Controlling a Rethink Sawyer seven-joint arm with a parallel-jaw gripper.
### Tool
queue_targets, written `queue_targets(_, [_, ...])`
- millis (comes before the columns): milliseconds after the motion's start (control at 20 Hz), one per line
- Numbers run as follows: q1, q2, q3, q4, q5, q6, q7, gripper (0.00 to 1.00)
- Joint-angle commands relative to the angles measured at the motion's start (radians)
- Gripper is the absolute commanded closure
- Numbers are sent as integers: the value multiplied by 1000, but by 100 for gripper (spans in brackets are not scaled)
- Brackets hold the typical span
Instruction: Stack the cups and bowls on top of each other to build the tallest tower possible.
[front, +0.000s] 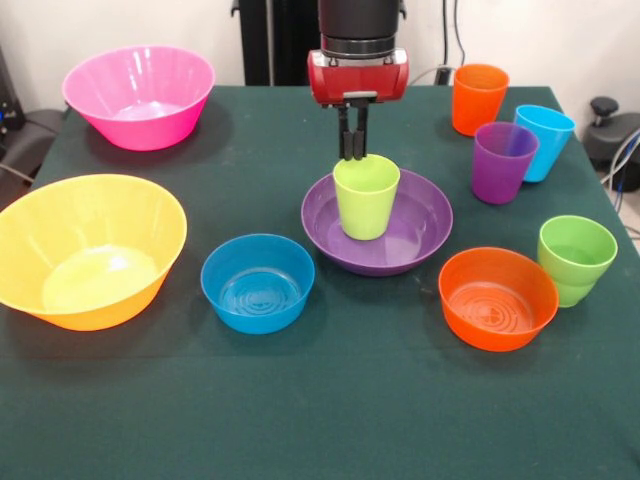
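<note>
Gripper over lime cup in purple bowl.
Front view: we see the gripper (352, 150) with fingers close together at the far rim of the upright lime-yellow cup (366, 197), which stands inside the wide purple bowl (425, 228); whether they pinch the rim we cannot tell. We judge the small blue bowl (258, 283), nearer the camera and to picture-left, goes on next.
</note>
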Motion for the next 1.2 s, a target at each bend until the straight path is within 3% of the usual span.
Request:
queue_targets(50, [-20,-10,203,-101,5,32,-158,100])
queue_targets(600, [-18,-4,232,-106,23,64,-165,100])
queue_targets(1200, [-4,44,219,-119,-6,114,-166,100])
